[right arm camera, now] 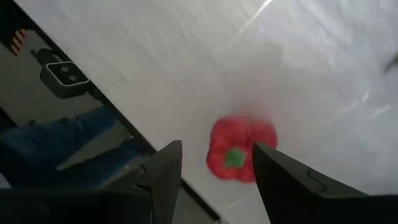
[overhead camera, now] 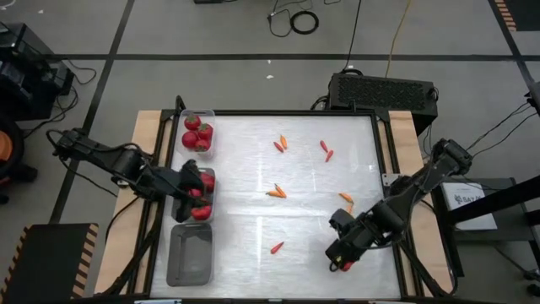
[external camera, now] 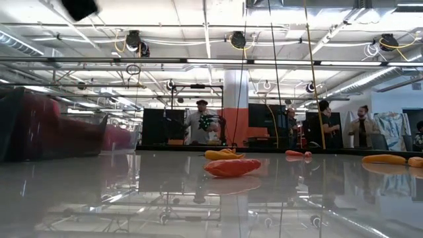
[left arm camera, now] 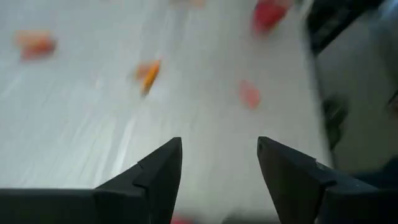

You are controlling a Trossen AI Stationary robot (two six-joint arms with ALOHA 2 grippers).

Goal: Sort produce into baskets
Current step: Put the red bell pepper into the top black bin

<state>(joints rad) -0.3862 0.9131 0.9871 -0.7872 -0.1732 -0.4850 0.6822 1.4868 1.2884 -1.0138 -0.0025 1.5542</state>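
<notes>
— Left gripper (overhead camera: 190, 181)?
— Over the middle basket (overhead camera: 208, 208), at the left of the high view, right above the red produce (overhead camera: 201, 212) lying in that basket. Fingers (left arm camera: 158, 177) partly open in the left wrist view, with nothing between them but bare white table (overhead camera: 253, 219).
— Right gripper (overhead camera: 341, 256)?
— Well above the table at the lower right of the high view, close to the table's bottom edge. Jaws partly open, gripping nothing.
— And under it?
— A red bell pepper (right arm camera: 239, 149) with a green stem, resting on the table past the fingertips (right arm camera: 175, 149). Hard to tell whether touching or apart. Seen from above as a red spot (overhead camera: 347, 266) at the gripper's tip.
— Other baskets?
— Top basket (overhead camera: 207, 114) at the upper left of the table, holding several red pieces (overhead camera: 197, 135). Bottom basket (overhead camera: 190, 262) below the middle one.
— Chilies?
— Scattered across the table, well apart: a pair (overhead camera: 281, 143) at upper centre, another pair (overhead camera: 326, 151) to its right, two (overhead camera: 277, 192) mid-table, two (overhead camera: 347, 199) right of centre, one (overhead camera: 277, 247) lower centre.
— Low view?
— A red chili (external camera: 231, 166) at centre, orange ones behind it and at the right edge, people standing far back in the room.
</notes>
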